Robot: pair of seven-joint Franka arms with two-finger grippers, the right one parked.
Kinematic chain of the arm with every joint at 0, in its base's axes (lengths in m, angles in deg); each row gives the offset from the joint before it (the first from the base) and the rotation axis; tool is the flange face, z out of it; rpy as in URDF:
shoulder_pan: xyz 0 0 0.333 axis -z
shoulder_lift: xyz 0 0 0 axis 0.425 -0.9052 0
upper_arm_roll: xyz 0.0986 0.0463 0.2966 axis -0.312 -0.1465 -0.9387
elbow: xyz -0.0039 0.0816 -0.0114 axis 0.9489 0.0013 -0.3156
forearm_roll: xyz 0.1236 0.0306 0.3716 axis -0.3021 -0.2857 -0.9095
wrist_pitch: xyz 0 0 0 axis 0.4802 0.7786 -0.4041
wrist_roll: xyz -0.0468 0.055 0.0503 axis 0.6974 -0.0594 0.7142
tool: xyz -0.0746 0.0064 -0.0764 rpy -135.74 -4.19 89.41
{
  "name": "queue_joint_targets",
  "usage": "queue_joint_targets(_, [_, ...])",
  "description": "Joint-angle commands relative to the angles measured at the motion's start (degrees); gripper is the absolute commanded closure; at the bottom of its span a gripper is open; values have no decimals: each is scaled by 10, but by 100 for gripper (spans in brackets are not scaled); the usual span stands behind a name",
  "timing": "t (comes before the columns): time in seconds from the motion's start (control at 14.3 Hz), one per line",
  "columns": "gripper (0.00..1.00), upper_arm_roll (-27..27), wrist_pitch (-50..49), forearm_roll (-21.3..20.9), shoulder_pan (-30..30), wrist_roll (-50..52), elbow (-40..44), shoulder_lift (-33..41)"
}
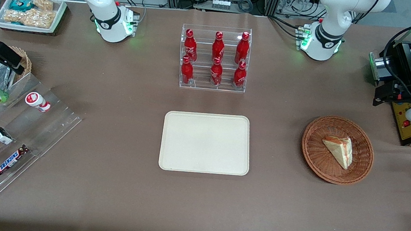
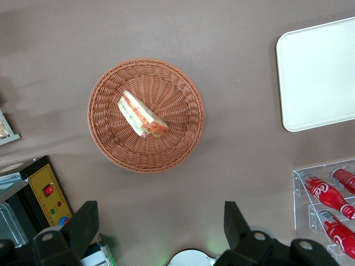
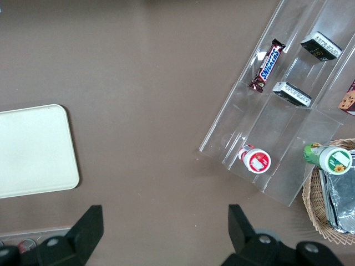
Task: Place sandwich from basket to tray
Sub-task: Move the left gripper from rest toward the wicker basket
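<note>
The sandwich (image 1: 339,149), a pale triangular wedge with orange-red filling, lies in the round reddish-brown wicker basket (image 1: 312,154). The wrist view shows the same sandwich (image 2: 142,114) lying across the middle of the basket (image 2: 183,138). The cream tray (image 1: 206,143) lies flat and bare at the table's middle; two corners of the tray (image 2: 319,77) show in the wrist view. My gripper (image 1: 384,96) hangs well above the table, farther from the front camera than the basket and toward the working arm's end. The gripper (image 2: 161,213) is open, fingers wide apart, holding nothing.
A clear rack of red bottles (image 1: 214,59) stands farther back than the tray. A yellow control box (image 1: 405,120) and metal equipment sit close to the basket at the working arm's end. A clear stepped shelf with snacks (image 1: 10,138) lies toward the parked arm's end.
</note>
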Motion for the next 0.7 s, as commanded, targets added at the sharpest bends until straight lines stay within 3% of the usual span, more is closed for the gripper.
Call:
queue_joint_targets(0.0, [0, 1, -8, -4, -2, 30, 6, -2])
queue_joint_targets(0.63, [0, 5, -10, 3, 5, 33, -31, -17])
